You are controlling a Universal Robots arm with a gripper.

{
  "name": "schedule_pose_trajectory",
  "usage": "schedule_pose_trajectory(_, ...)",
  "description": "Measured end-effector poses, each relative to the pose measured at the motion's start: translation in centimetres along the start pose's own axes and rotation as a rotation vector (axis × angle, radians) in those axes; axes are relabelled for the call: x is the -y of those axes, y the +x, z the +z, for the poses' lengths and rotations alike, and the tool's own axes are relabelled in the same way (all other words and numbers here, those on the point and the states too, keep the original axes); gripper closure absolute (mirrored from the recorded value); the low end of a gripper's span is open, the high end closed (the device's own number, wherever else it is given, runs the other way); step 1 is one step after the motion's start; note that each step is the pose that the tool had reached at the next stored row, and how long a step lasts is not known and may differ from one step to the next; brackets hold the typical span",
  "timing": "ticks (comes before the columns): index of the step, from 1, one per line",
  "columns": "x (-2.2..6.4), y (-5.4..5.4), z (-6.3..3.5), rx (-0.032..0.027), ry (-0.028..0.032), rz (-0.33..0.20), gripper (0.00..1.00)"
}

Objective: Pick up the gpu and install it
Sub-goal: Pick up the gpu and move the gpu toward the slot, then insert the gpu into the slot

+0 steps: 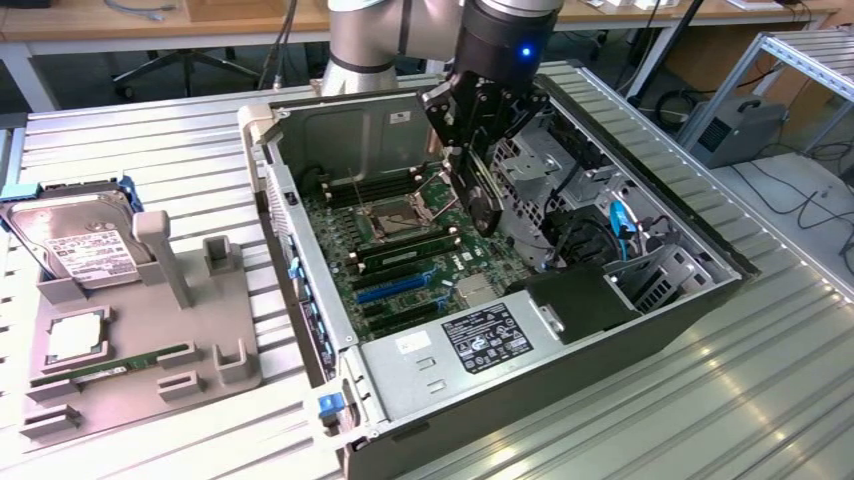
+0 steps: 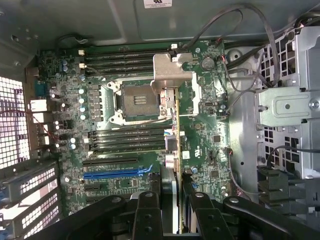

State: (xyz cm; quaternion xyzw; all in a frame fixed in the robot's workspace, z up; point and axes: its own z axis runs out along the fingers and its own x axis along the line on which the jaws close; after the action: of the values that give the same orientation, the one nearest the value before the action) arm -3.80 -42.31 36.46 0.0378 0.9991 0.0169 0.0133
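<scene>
The gpu [image 1: 483, 207] hangs on edge inside the open computer case [image 1: 400, 400], over the green motherboard [image 1: 400, 250]. My gripper [image 1: 471, 150] is shut on its upper edge, one finger on each side. In the wrist view the gpu [image 2: 176, 131] shows edge-on as a thin strip between my black fingers [image 2: 147, 215], and its silver bracket [image 2: 167, 72] points away, over the processor socket [image 2: 137, 100]. The card floats above the board and touches no slot. The blue expansion slot [image 2: 117, 174] lies beside and below it.
A metal drive cage [image 1: 534, 170] and cables [image 1: 621, 225] stand close on the card's far side. The power supply [image 1: 467, 345] fills the case's near end. Outside, a grey fixture [image 1: 134, 340] holds a hard drive [image 1: 80, 245], a processor [image 1: 74, 335] and a memory stick [image 1: 114, 368].
</scene>
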Motion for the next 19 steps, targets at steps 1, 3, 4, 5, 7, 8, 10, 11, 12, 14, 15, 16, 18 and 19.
schedule_pose_trajectory(1,0.0,0.0,0.0,0.0,0.0,0.0,0.73)
schedule_pose_trajectory(3,0.0,0.0,0.0,0.0,0.0,0.0,0.73)
schedule_pose_trajectory(4,0.0,0.0,0.0,0.0,0.0,0.0,0.73)
schedule_pose_trajectory(5,0.0,0.0,0.0,0.0,-0.0001,0.0,0.73)
schedule_pose_trajectory(7,0.0,0.0,0.0,0.0,0.0,0.0,0.73)
schedule_pose_trajectory(8,0.0,0.0,0.0,0.0,0.0,-0.001,0.73)
schedule_pose_trajectory(10,0.0,0.0,0.0,-0.0002,-0.0001,-0.007,0.73)
schedule_pose_trajectory(11,0.0,0.0,0.0,-0.0005,-0.0003,-0.015,0.73)
schedule_pose_trajectory(12,0.0,0.0,0.0,-0.0011,-0.0007,-0.03,0.73)
schedule_pose_trajectory(14,0.0,0.0,0.0,-0.0022,-0.0016,-0.063,0.73)
schedule_pose_trajectory(15,0.0,0.0,0.0,-0.0026,-0.0019,-0.074,0.73)
schedule_pose_trajectory(16,0.0,0.0,0.0,-0.003,-0.0021,-0.085,0.73)
schedule_pose_trajectory(18,0.0,0.0,0.0,-0.0034,-0.0025,-0.098,0.73)
schedule_pose_trajectory(19,0.0,0.0,0.0,-0.0036,-0.0026,-0.103,0.73)
